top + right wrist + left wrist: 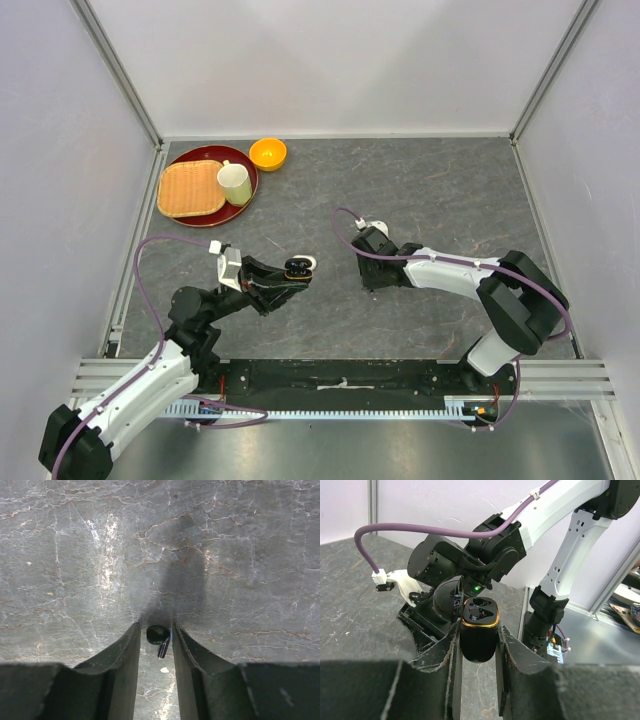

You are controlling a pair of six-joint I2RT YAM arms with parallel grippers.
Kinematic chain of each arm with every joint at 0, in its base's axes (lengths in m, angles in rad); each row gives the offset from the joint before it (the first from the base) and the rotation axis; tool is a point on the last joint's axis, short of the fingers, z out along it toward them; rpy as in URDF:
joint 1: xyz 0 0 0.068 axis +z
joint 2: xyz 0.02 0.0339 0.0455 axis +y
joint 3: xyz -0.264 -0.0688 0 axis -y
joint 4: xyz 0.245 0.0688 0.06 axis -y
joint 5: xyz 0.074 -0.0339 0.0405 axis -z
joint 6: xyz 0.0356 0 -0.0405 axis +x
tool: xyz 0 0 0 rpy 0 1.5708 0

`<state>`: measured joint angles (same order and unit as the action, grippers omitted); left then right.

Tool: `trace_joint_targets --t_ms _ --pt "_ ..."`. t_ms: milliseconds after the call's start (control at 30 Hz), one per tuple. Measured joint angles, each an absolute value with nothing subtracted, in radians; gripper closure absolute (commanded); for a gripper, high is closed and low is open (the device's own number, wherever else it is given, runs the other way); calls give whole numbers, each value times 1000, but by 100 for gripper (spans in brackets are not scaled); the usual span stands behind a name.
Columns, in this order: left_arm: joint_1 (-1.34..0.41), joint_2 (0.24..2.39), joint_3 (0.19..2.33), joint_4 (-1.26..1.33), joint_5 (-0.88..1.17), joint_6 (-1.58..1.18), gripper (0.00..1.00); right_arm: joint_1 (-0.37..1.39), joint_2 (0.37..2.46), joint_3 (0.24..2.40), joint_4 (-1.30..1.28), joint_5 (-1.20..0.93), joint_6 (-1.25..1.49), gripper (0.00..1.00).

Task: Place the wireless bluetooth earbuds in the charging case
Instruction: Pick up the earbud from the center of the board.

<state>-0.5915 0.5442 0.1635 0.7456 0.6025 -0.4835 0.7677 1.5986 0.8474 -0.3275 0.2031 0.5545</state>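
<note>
**One open case held on the left, one black earbud at the right fingertips**

The left gripper [478,629] is closed tight on the body of one black charging case [479,647]. The case is gold-rimmed and held upright, with its lid [447,600] swung open to the left. Two sockets show in the case top, too dark to tell whether they are filled.

In the top view the right gripper [156,627] points down at the grey table [440,190], to the right of the case, near it but apart. Its fingers [125,652] stand narrow on either side of one black earbud [157,634] with a short stem. It is not clear whether they already pinch it. This is the only earbud in view.

One white rounded thing [310,262] sits just behind the case, too small to identify.

Well beyond the case to its left lies one red tray [205,221], carrying one woven mat [190,189] and one pale cup [235,184]. One orange bowl [267,153] stands farther back from the case than the tray.
</note>
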Motion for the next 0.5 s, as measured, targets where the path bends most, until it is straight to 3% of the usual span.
trace_joint_targets --t_ms 500 --pt "-591 544 163 739 603 -484 98 775 1596 847 -344 220 587 62"
